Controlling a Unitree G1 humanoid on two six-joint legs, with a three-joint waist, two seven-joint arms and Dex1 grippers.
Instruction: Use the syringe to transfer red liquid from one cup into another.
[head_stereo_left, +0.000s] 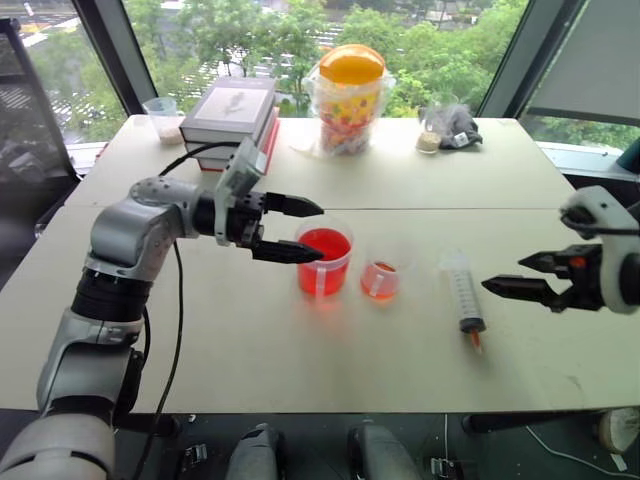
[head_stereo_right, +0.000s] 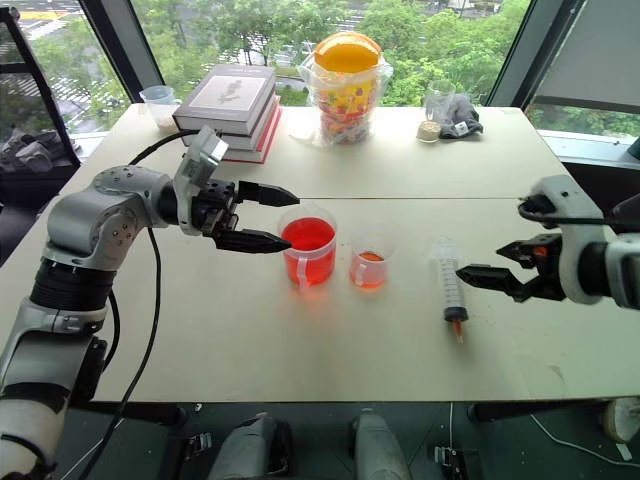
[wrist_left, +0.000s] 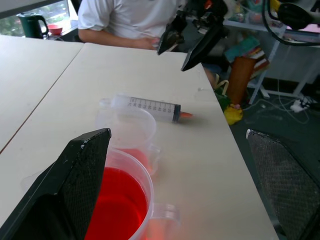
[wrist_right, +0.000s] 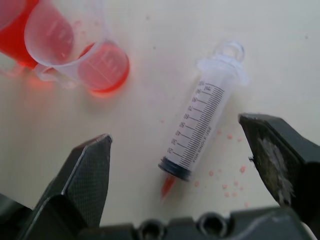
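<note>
**Over the surface, both grippers wide and empty**

At left, the left gripper points level across the big cup. The right gripper, angled down, hovers right of the syringe, which lies flat beside the small cup, with bare surface toward the near edge.

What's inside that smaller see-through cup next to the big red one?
The smaller cup holds a shallow layer of red liquid at the bottom; the rest looks empty. Nothing covers its inside.
</note>
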